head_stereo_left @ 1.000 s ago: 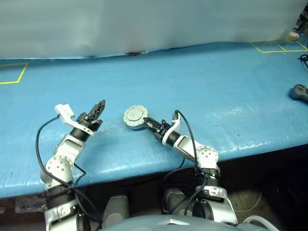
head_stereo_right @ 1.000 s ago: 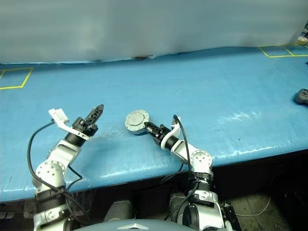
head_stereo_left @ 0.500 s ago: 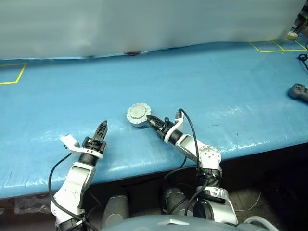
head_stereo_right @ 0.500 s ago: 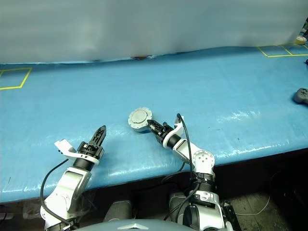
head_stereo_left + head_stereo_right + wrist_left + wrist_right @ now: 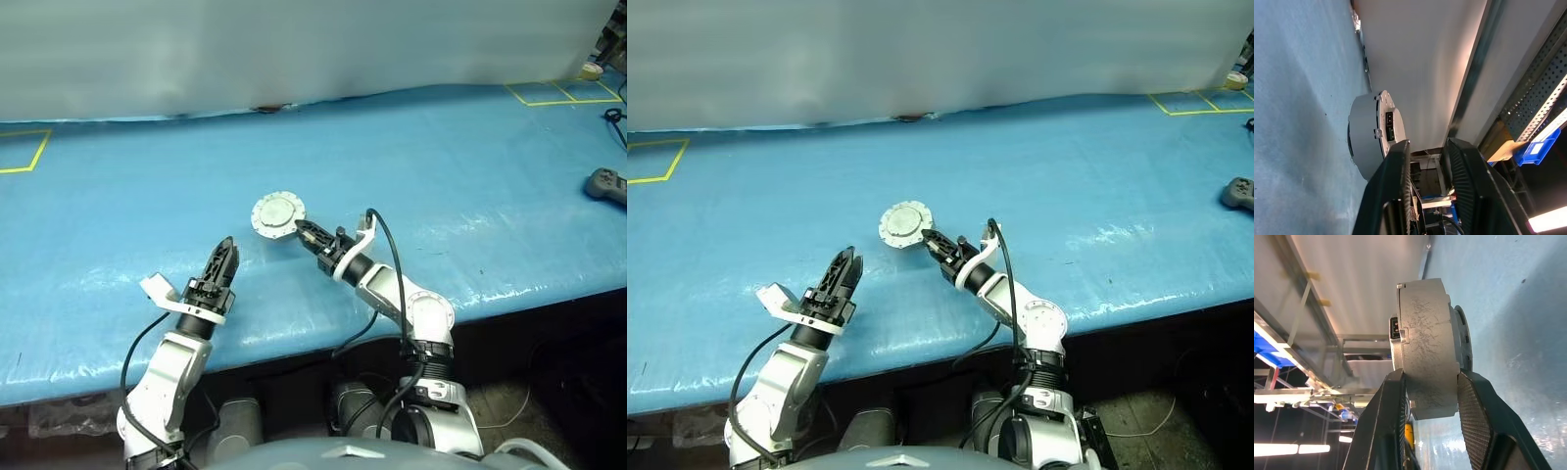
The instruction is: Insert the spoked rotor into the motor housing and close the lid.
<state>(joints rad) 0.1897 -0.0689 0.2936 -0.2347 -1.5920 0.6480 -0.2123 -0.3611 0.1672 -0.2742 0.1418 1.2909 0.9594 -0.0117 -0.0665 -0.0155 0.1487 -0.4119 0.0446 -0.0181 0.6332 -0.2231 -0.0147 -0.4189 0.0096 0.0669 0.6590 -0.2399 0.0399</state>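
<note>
- The motor housing (image 5: 277, 214) is held a little above the middle of the blue table (image 5: 470, 176), its lid (image 5: 904, 221) shut — plain grey face with a raised centre circle turned up and a little toward the camera.
- The right gripper (image 5: 303, 231) pinches the motor housing by its side wall; in the right wrist view its two black fingers (image 5: 1475, 416) press on either side of the scuffed silver casing.
- The left gripper (image 5: 226, 254) hovers over the table to the left of the housing, well apart from it — fingers (image 5: 1396, 191) spread with a clear gap, nothing between them.
- A dark handheld controller (image 5: 608, 184) lies far off at the table's right edge.
</note>
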